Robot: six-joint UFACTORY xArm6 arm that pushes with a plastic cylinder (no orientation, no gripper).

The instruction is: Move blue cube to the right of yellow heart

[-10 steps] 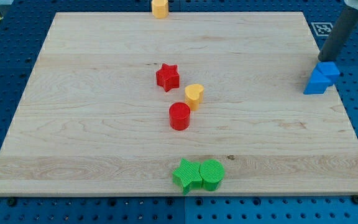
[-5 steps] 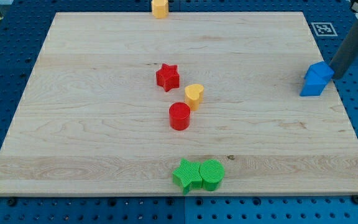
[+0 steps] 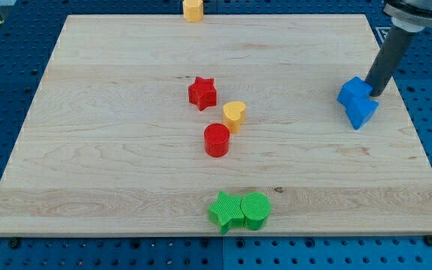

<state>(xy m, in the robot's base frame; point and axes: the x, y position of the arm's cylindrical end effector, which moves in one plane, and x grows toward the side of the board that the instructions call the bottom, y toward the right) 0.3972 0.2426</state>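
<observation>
The blue cube (image 3: 352, 92) sits near the board's right edge, touching a second blue block (image 3: 363, 111) just below and right of it. My tip (image 3: 372, 94) is against the cube's right side. The yellow heart (image 3: 235, 115) lies near the board's middle, far to the left of the cube, between a red star (image 3: 202, 93) above-left and a red cylinder (image 3: 217, 139) below-left.
A yellow block (image 3: 193, 10) sits at the board's top edge. A green star (image 3: 224, 211) and a green cylinder (image 3: 256, 210) touch each other near the bottom edge. The wooden board (image 3: 111, 150) lies on a blue pegboard.
My tip moved from above the blue blocks round to their right, then left. Both blue blocks slid left and turned; the cube is now further onto the board.
</observation>
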